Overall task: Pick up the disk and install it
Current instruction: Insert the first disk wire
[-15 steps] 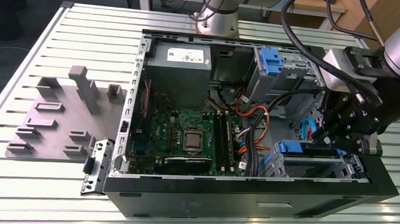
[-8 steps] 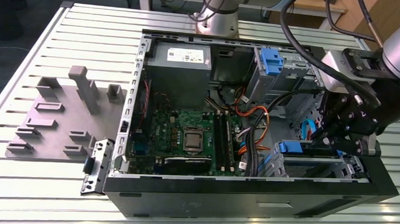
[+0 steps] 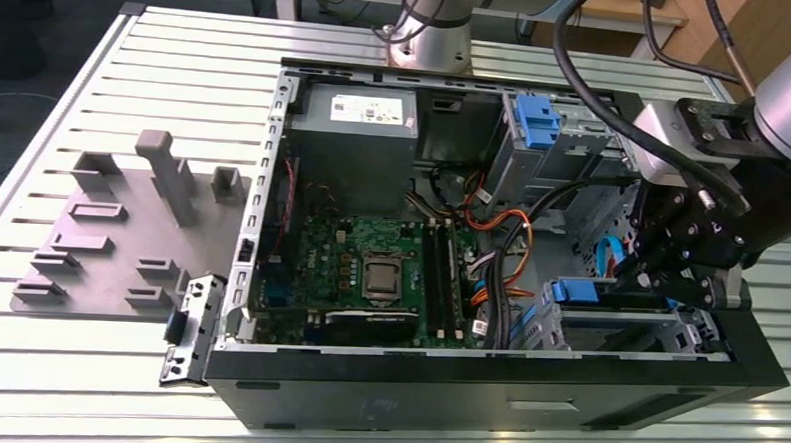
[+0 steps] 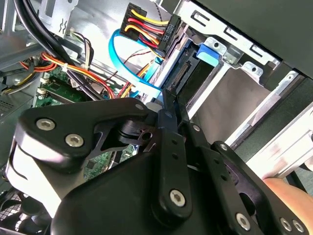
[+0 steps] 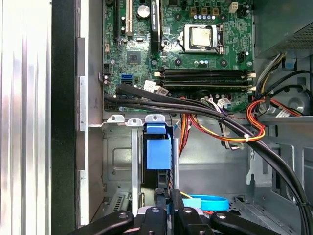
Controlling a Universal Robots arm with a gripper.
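An open black computer case (image 3: pixel 495 386) is laid on its side on a ribbed, light metal table (image 3: pixel 42 356), with a grey 3D-printed fixture plate (image 3: pixel 114 239) beside it on the exterior view's left. Behind the table, a grey floor, table legs and wooden furniture are seen. Inside the case, the green motherboard (image 3: pixel 366 270), the grey power supply (image 3: pixel 352 130) and an upper drive cage with a blue bracket (image 3: pixel 536 123) are visible.

The gripper (image 3: pixel 640 282) is lowered into the case's corner on the exterior view's right, at the lower drive bay (image 3: pixel 618 326). In the first wrist view the fingers (image 5: pixel 161 198) are drawn narrow, close together, at the edge of the disk (image 5: pixel 157 154), whose blue plastic handle faces the camera. The disk is seated upright in the bay's metal cage, just below a bundle of black cables (image 5: pixel 195 107). Whether the disk is actually clamped cannot be told.

In the second wrist view, a blue data cable (image 4: pixel 132 73) and a black power connector (image 4: pixel 151 27) hang near the bay.
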